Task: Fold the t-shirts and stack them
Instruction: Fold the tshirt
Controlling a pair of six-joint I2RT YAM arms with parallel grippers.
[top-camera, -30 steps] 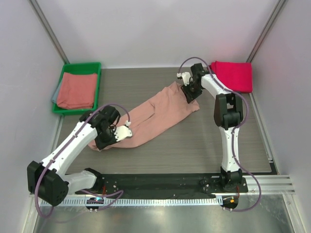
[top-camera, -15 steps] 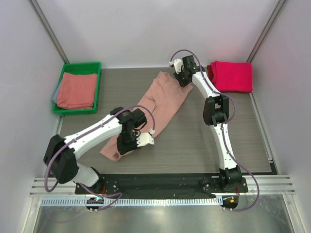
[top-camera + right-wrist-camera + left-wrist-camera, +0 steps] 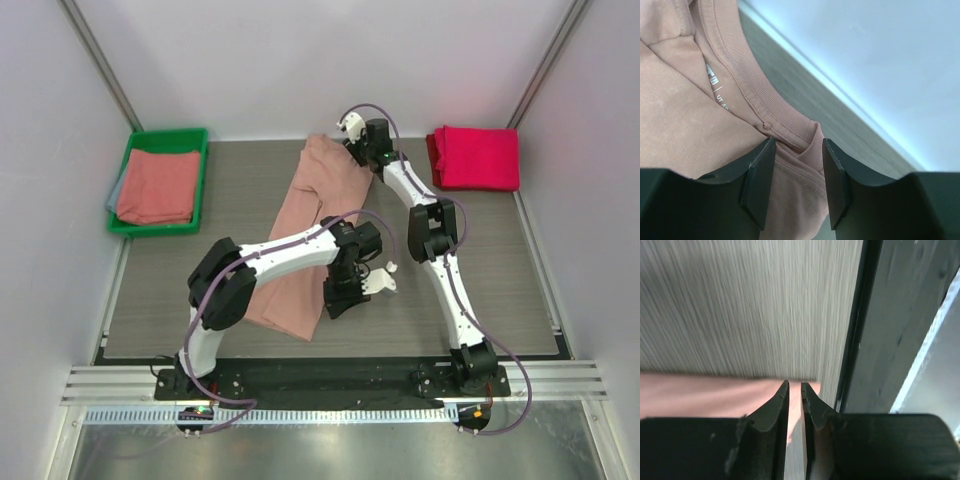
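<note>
Now the salmon t-shirt (image 3: pixel 305 205) lies stretched on the worktop (image 3: pixel 480 270), its long axis running from 12 to 7 o'clock. The right hand (image 3: pixel 796 142) is part open at the collar at the far end. The left hand (image 3: pixel 794 386), nearly pressed together, holds nothing.

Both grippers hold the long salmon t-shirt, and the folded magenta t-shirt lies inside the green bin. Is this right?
Two things are wrong. In the top external view the magenta t-shirt lies on the table at the far right, outside the green bin. The left gripper and right gripper do not hold the long salmon t-shirt.
</note>
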